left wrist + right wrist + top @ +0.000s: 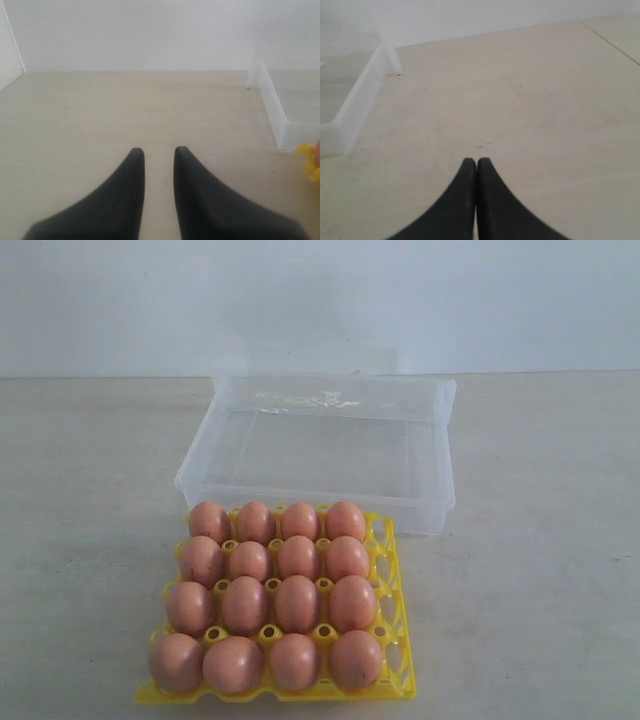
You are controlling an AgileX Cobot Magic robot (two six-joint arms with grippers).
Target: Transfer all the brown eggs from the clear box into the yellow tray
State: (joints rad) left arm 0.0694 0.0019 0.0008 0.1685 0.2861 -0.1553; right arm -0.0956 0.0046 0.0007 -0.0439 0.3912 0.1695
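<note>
Several brown eggs (pixel 297 603) fill the cups of the yellow tray (pixel 396 680) at the front centre of the table in the exterior view. Behind it stands the clear box (pixel 420 510), with nothing inside it. Neither arm shows in the exterior view. My left gripper (pixel 159 150) hovers open over bare table, with a corner of the clear box (pixel 280 120) and a bit of the yellow tray (pixel 308 161) off to one side. My right gripper (pixel 476 162) is shut on nothing above bare table, beside a wall of the clear box (pixel 357 107).
A pale table (pixel 540 590) spreads on both sides of the tray and box. A white wall (pixel 320 300) rises behind the table's far edge.
</note>
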